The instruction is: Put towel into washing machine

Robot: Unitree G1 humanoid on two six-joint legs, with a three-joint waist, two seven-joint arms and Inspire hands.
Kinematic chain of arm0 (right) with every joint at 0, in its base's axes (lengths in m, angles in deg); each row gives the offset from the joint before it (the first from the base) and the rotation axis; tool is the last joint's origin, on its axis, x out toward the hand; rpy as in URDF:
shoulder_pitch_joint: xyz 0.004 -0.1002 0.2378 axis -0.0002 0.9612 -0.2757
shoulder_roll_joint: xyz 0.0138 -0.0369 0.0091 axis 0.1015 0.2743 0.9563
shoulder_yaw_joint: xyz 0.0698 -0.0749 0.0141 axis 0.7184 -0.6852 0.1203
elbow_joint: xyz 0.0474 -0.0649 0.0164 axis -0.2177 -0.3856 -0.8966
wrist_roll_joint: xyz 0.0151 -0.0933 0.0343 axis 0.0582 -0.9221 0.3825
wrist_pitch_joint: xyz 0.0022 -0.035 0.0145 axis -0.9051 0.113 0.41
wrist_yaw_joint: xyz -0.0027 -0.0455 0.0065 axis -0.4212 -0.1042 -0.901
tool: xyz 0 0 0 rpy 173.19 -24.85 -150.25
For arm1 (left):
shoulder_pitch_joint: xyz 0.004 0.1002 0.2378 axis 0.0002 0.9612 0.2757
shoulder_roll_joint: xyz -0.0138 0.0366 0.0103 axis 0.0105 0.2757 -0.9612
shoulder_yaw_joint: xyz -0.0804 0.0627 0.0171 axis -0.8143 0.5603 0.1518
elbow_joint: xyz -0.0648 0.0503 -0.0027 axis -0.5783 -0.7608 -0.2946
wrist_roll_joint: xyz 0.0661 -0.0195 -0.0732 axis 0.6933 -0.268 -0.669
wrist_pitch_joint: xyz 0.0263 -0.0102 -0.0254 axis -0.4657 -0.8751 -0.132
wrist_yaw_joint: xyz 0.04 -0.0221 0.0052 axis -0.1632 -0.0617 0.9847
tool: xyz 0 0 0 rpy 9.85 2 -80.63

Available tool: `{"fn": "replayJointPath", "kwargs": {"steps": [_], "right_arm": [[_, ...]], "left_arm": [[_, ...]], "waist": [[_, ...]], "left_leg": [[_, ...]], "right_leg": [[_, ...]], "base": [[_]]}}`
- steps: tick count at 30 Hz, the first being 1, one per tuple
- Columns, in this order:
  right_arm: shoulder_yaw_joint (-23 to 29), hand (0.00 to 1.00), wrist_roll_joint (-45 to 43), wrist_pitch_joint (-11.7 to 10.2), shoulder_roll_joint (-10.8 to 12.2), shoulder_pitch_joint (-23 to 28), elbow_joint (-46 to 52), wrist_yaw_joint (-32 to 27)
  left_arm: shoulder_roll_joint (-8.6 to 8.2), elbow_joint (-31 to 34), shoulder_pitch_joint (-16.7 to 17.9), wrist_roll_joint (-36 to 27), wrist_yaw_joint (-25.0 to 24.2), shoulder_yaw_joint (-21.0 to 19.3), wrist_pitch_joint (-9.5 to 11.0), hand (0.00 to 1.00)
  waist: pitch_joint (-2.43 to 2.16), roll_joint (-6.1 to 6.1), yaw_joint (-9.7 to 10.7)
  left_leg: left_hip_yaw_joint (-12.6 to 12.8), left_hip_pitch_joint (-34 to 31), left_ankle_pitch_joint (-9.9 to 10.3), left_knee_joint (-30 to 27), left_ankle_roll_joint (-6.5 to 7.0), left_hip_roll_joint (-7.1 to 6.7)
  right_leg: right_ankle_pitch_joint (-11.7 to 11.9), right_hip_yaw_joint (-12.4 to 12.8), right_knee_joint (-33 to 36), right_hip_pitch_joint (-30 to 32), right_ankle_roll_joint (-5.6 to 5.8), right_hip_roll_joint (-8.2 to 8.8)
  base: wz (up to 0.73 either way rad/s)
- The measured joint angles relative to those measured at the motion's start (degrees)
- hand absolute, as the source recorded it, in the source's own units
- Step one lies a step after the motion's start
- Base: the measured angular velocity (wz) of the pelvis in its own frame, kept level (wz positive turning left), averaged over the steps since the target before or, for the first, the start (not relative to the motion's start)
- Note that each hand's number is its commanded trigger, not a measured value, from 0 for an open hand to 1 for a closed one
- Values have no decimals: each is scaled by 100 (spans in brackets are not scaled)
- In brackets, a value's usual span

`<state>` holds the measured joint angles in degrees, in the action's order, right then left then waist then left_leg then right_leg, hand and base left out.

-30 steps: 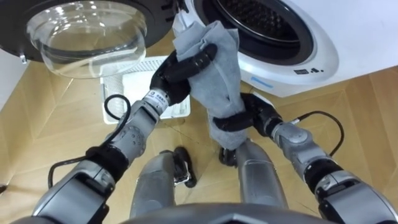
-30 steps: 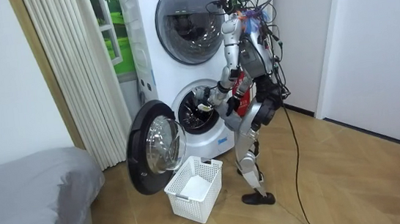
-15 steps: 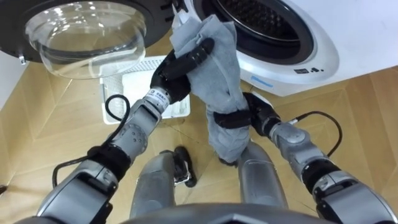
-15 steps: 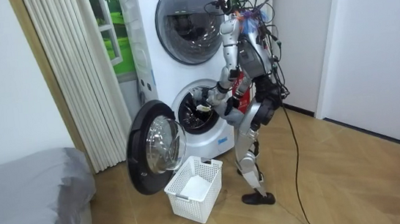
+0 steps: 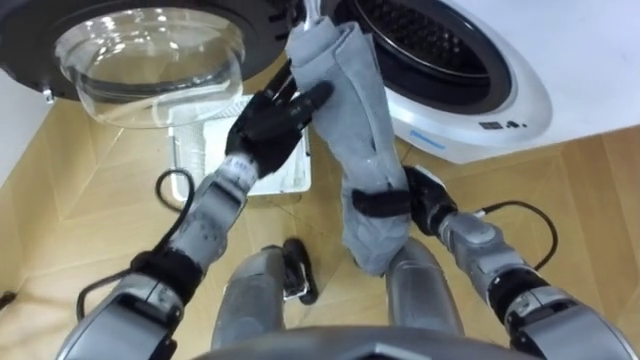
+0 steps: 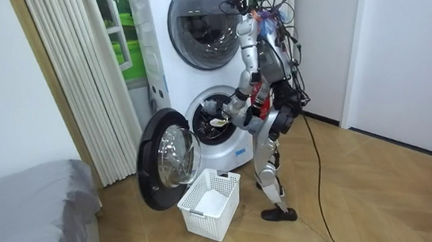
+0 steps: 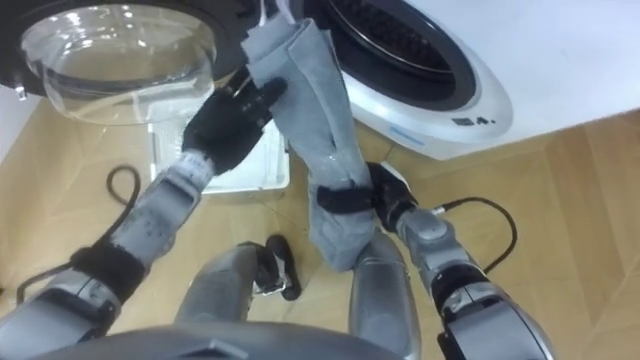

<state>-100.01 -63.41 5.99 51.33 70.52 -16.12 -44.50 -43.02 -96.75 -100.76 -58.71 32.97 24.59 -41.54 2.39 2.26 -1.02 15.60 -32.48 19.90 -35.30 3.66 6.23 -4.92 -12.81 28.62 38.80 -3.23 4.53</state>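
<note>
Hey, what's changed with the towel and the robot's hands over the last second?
The left hand has loosened: its fingers no longer wrap across the grey towel but lie straighter against its left edge. The towel has been drawn out longer, its top still at the opening of the washing machine. The right hand has closed round its lower part. Unchanged: door open, basket on the floor.

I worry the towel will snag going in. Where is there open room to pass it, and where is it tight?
Open: the dark drum mouth, to the right of the towel. Tight: the gap beside the open door, where the left hand meets the towel's top. The right hand grips it lower down.
</note>
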Motion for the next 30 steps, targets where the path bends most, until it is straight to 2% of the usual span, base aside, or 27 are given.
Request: {"fn": "replayJointPath", "kwargs": {"steps": [2, 4, 7, 9, 11, 14, 17, 21, 25, 26, 29, 30], "right_arm": [[114, 100, 1, 42, 3, 7, -66, -41], [187, 100, 63, 120, -2, -79, -176, -65], [299, 100, 165, 125, -6, -135, -429, -89], [341, 100, 194, 139, -22, -144, -502, -106], [355, 100, 292, 244, -22, -206, -577, -127], [366, 100, 463, 257, -26, -290, -708, -131], [497, 100, 643, 381, -93, -330, -744, -147], [543, 100, 976, 502, -121, -472, -904, -142], [721, 100, 1650, 752, -311, -602, -1070, -59], [790, 100, 1891, 813, -371, -675, -1150, -46], [1017, 100, 2251, 938, -522, -700, -1159, -64], [1137, 100, 2383, 999, -590, -738, -1160, -69]], "left_arm": [[-6, -197, 77, 49, 59, -56, 15, 0], [-7, -344, 254, 70, 242, -114, 16, 0], [-41, -437, 425, 172, 404, -88, -6, 0], [-91, -560, 443, 178, 422, -89, -8, 0], [-72, -622, 493, 242, 446, -102, -8, 0], [-57, -623, 529, 357, 556, -118, -9, 0], [-49, -656, 519, 684, 626, -140, -51, 0], [-57, -837, 467, 936, 642, -135, -131, 0], [-58, -858, 457, 1281, 704, -146, -236, 0], [-54, -855, 444, 1286, 773, -159, -266, 0], [-47, -841, 455, 1290, 810, -161, -362, 0], [-11, -749, 502, 1284, 858, -170, -389, 0]], "waist": [[-1, 6, -114], [2, 27, -120], [2, 45, -159], [2, 45, -246], [2, 43, -287], [2, 43, -316], [6, 29, -336], [21, 0, -329], [31, -20, -364], [48, -58, -361], [53, -92, -359], [53, -152, -354]], "left_leg": [[-9, -4, -3, 16, -5, -1], [-45, -35, -6, 31, -9, -18], [-137, -94, -28, 38, 3, -67], [-149, -95, -33, 46, 12, -91], [-178, -117, -40, 45, 23, -112], [-196, -158, -47, 36, 36, -128], [-241, -247, -61, -9, 60, -196], [-263, -277, -86, -12, 83, -242], [-327, -373, -123, -63, 115, -319], [-334, -392, -140, -65, 137, -356], [-374, -431, -132, -148, 160, -402], [-369, -448, -130, -165, 163, -425]], "right_leg": [[-1, -5, 2, 2, -2, 2], [-6, -53, 3, 11, 0, 30], [-22, -142, 6, 24, 9, 85], [-29, -142, 18, 26, 19, 106], [-37, -160, 30, 32, 31, 133], [-49, -176, 54, 60, 39, 158], [-113, -224, 236, 175, 54, 271], [-117, -255, 292, 217, 54, 330], [-143, -322, 355, 259, 57, 436], [-161, -319, 411, 294, 63, 454], [-222, -320, 540, 330, 83, 544], [-242, -310, 603, 372, 83, 555]], "base": [[2], [12], [16], [7], [8], [7], [15], [8], [14], [10], [13], [6]]}}
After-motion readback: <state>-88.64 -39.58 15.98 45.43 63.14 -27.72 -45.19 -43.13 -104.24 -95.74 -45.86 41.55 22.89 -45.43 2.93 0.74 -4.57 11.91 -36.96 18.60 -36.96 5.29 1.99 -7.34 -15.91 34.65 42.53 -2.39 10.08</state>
